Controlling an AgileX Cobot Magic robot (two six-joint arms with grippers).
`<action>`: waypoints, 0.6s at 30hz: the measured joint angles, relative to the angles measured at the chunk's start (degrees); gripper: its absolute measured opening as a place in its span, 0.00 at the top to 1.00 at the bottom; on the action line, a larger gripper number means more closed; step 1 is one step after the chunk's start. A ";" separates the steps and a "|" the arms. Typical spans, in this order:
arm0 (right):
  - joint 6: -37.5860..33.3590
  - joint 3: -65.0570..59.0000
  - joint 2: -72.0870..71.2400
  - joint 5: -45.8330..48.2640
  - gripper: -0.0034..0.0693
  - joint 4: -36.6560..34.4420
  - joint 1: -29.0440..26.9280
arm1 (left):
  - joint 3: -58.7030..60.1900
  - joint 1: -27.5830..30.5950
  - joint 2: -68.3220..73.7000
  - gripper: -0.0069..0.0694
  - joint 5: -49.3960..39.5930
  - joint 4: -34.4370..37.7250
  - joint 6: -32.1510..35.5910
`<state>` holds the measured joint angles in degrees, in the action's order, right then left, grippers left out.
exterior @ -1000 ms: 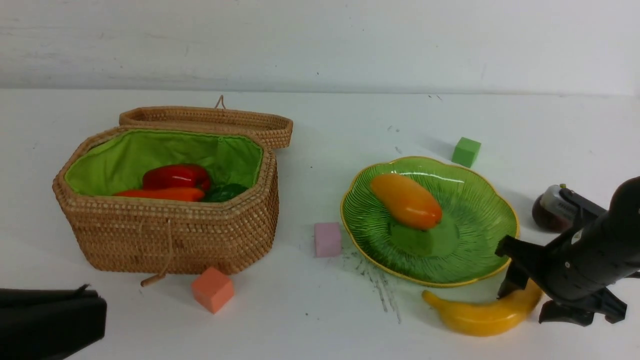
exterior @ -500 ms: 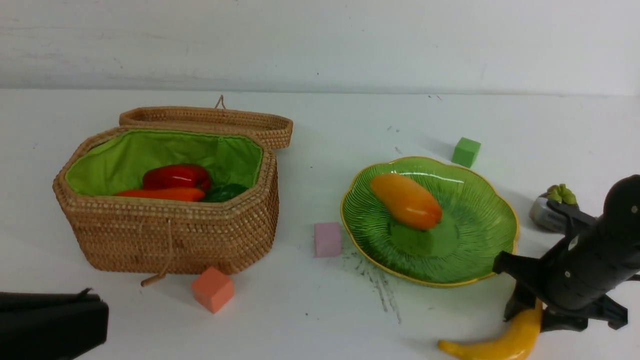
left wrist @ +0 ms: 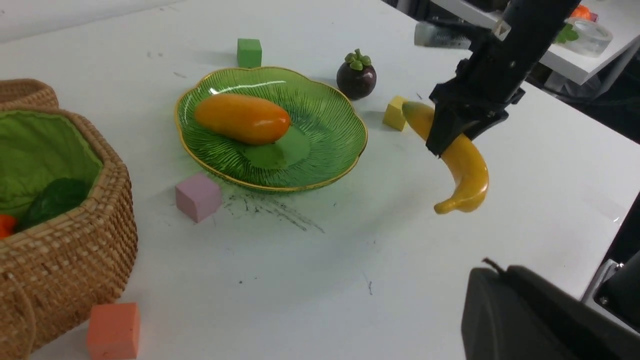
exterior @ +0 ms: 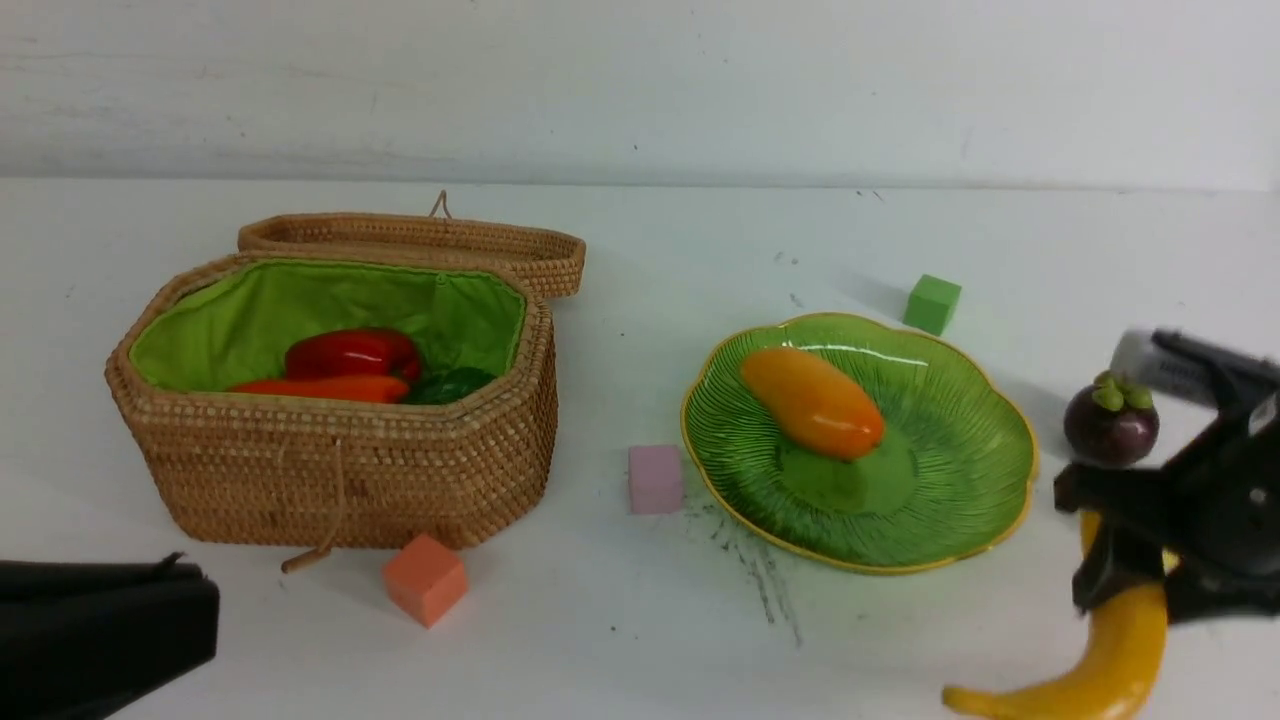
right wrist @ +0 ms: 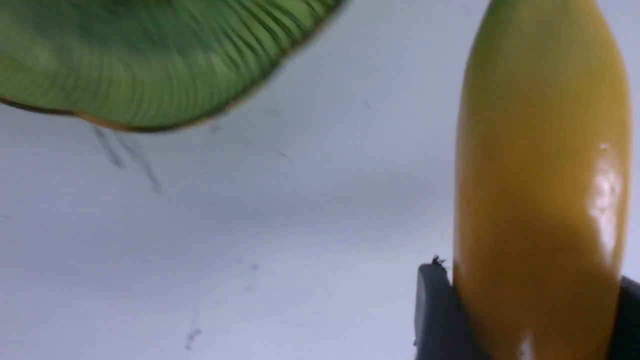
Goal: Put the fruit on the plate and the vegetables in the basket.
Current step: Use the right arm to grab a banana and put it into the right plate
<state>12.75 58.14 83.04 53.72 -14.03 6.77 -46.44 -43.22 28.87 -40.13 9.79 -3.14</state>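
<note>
three fruits are seen, and one of them, the banana (exterior: 1128, 640), is held by the right gripper (right wrist: 535, 300), to the right of the plate (exterior: 960, 530) and nearer the camera. its fingers are clamped on the banana from both sides, and the banana is lifted above the table (exterior: 700, 640), apart from the plate. the mango (exterior: 812, 403) is laid on the plate, toward its left side. the mangosteen (exterior: 1110, 420) is placed on the table just to the right of the plate, with its green cap facing up.

the basket (exterior: 350, 470) is set well to the left of the plate, with its lid (exterior: 415, 243) open at the back. the red pepper (exterior: 352, 353), the carrot (exterior: 325, 388) and a dark green vegetable (exterior: 452, 386) are contained in it.

the left gripper (exterior: 200, 612) is held to the left of the plate and nearer the camera, with its fingers together and nothing gripped. a green cube (exterior: 932, 304) is placed just behind the plate, a purple cube (exterior: 655, 480) just to its left, an orange-pink cube (exterior: 426, 580) farther left, near the basket, and a yellow cube (left wrist: 395, 113) to its right, partly hidden in the front view by the right gripper.
</note>
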 joint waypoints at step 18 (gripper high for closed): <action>-18.87 43.80 33.97 3.49 0.51 0.25 0.00 | 0.00 0.00 0.00 0.91 2.38 0.00 0.00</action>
<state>-6.12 101.94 117.02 57.22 -13.78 6.77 -46.44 -43.22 28.87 -37.75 9.79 -3.15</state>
